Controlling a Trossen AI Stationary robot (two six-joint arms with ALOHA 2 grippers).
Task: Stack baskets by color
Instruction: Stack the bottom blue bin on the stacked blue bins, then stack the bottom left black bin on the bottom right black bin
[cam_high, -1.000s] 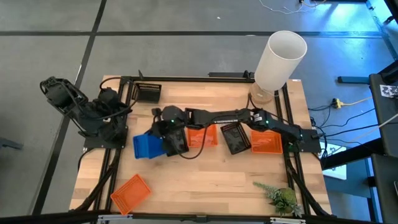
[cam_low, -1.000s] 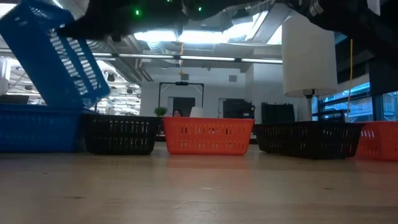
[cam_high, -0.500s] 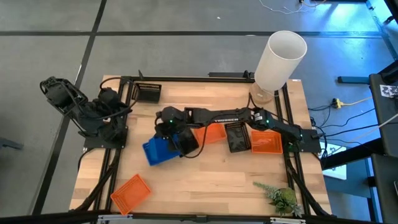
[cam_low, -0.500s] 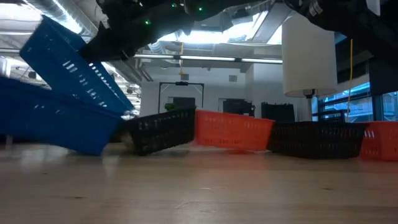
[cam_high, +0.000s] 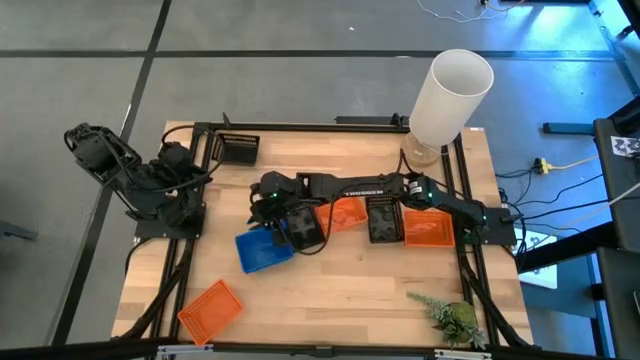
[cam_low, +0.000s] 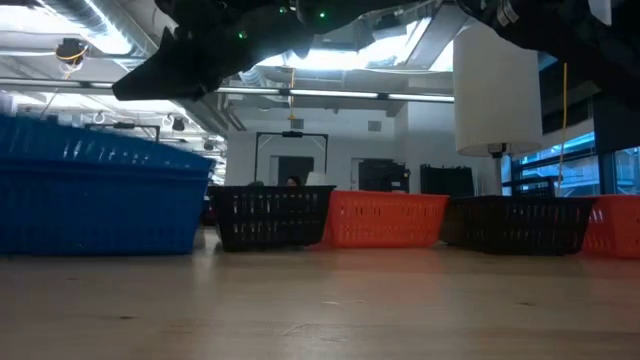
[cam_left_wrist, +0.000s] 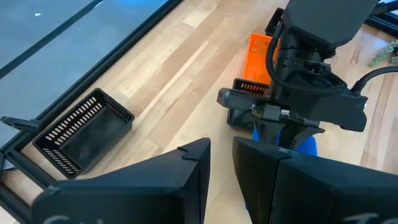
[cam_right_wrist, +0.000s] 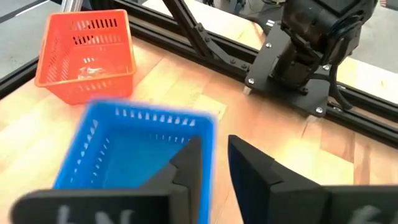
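Note:
A blue basket (cam_high: 262, 250) (cam_right_wrist: 134, 152) lies level left of the table's middle. In the low view it seems to be nested in a second blue one (cam_low: 95, 205). My right gripper (cam_high: 276, 224) (cam_right_wrist: 216, 163) reaches in over its far right side, open, with nothing between its fingers. A row stands beside it: black basket (cam_high: 305, 229), orange basket (cam_high: 346, 213), black basket (cam_high: 382, 220), orange basket (cam_high: 428, 227). My left gripper (cam_left_wrist: 222, 155) waits open at the table's left edge. My right gripper's fingers (cam_right_wrist: 189, 163) stand clear above the blue basket's wall (cam_right_wrist: 209, 140), slanting down from the table's right. The basket is level on what lies below it.
A lone black basket (cam_high: 238, 150) sits at the far left, a lone orange basket (cam_high: 210, 308) at the near left corner. A tall white cylinder (cam_high: 450, 95) stands far right, a small green plant (cam_high: 455, 320) near right. A black frame (cam_high: 300, 126) borders the table.
My right gripper has tipped downward. The blue basket, tilted and lifted a second ago, has come down toward the near edge and now lies level. The black and orange baskets beside it tilted briefly, slid a little toward the table's right, and have settled flat.

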